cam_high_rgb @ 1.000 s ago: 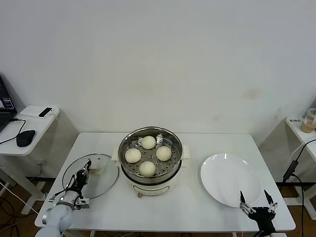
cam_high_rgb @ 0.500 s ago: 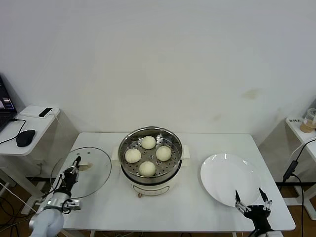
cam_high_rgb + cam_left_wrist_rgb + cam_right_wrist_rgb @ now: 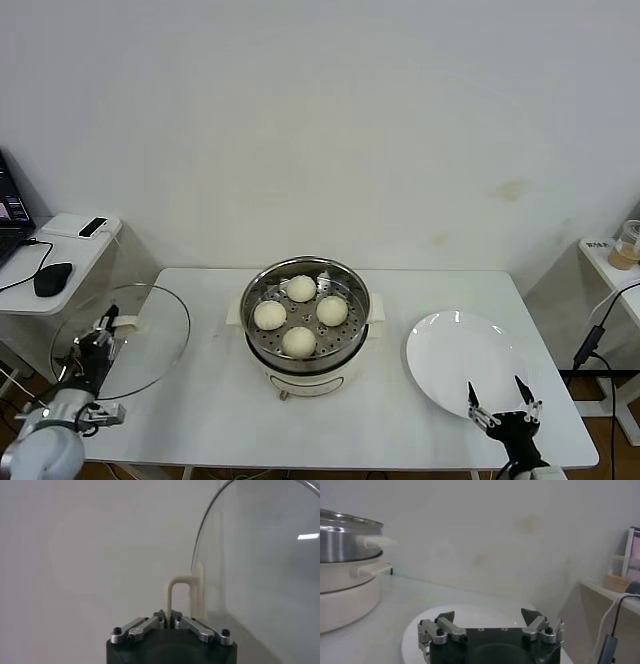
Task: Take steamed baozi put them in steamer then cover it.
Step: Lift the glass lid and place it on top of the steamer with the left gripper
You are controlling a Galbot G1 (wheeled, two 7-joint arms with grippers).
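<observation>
Four cream-white baozi (image 3: 300,314) lie in the shiny steamer (image 3: 305,318) on its cream pot base at the table's middle. My left gripper (image 3: 98,342) is shut on the cream handle (image 3: 178,596) of the glass cover (image 3: 124,340) and holds it tilted, lifted off the table's left edge. In the left wrist view the cover (image 3: 265,565) stands on edge beside the gripper (image 3: 169,617). My right gripper (image 3: 497,401) is open and empty at the front right, over the near rim of the white plate (image 3: 466,362); it also shows in the right wrist view (image 3: 488,614).
A side table (image 3: 55,255) with a mouse and a laptop stands left of the work table. A shelf with a cup (image 3: 628,243) stands at the far right. The steamer's side (image 3: 347,565) and the plate (image 3: 470,617) show in the right wrist view.
My left gripper has lifted the cover off the table and carried it leftward and up, tilting it. My right gripper has drifted slightly left and farther back.
</observation>
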